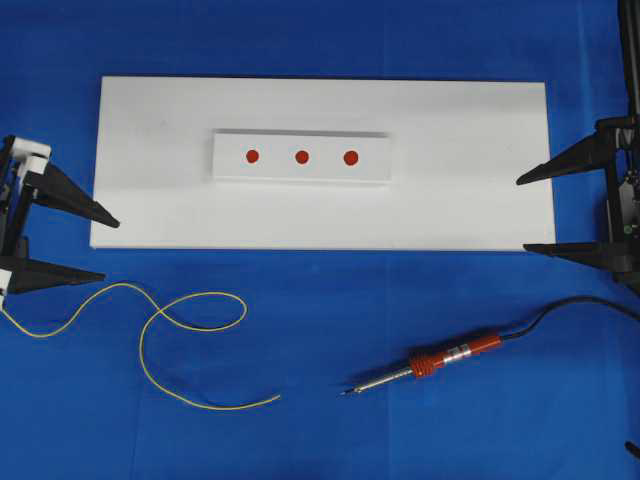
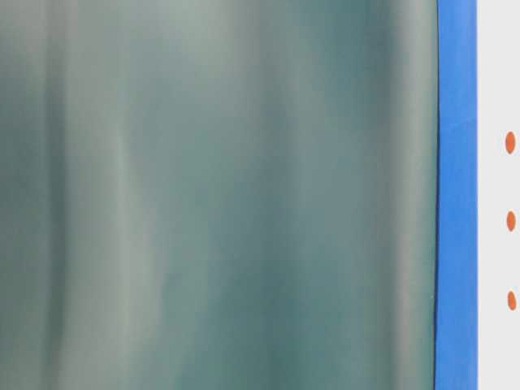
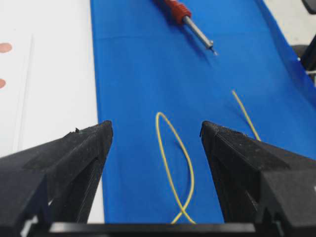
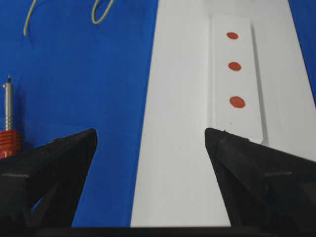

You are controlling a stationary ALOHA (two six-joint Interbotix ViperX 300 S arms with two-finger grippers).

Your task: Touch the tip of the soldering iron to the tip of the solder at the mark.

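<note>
Soldering iron (image 1: pixel 430 364) lies flat on the blue cloth (image 1: pixel 330 440), lower right of the overhead view, below the white board (image 1: pixel 470 200). Red-orange handle up-right, ribbed red collar in the mid, silver shaft running down-left to a fine tip. Black cord (image 1: pixel 580 305) leaves the handle end & curves off toward the right edge. Nothing touching the iron.

Solder (image 1: pixel 175 330), thin yellow wire, lies on the cloth lower left, curvy w/ loops. One end runs to the left edge under the left gripper; other end points right toward the iron's tip, w/ a clear gap between them. Left wrist view shows a loop of the wire on the cloth between the fingers, not touched.

On the board sits a smaller raised white strip (image 1: pixel 300 175) w/ 3 red dots (image 1: pixel 301 157) in a row. Both iron & wire are off the board, well apart from the dots.

Left gripper (image 1: pixel 107 248) at the left edge by the board's corner, jaws spread wide, empty. Right gripper (image 1: pixel 525 213) at the board's right edge, jaws wide too, empty; its wrist view looks along the board w/ the dots ahead, iron's shaft at far left.

Table-level view mostly blurred grey-green; only a strip of cloth, board & dots at the right.
</note>
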